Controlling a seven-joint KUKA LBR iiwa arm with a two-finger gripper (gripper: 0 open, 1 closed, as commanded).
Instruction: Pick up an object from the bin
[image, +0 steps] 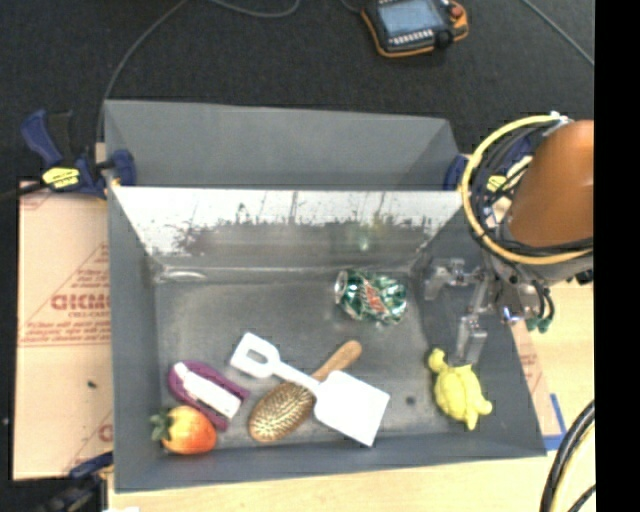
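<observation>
My gripper (472, 330) hangs at the right side of the bin, just above a yellow rubber toy (458, 391) that lies by the right wall near the front. A crumpled green and silver can (371, 297) lies to the gripper's left, in the middle of the bin towards the back. Nothing shows in the gripper.
Along the front left lie a white spatula with a white handle (345, 400), a golden-brown oval brush (281, 412) with a wooden handle, a purple and white piece (204, 386) and a red-orange toy fruit (188, 430). The arm's orange cover and cables overhang the right rim.
</observation>
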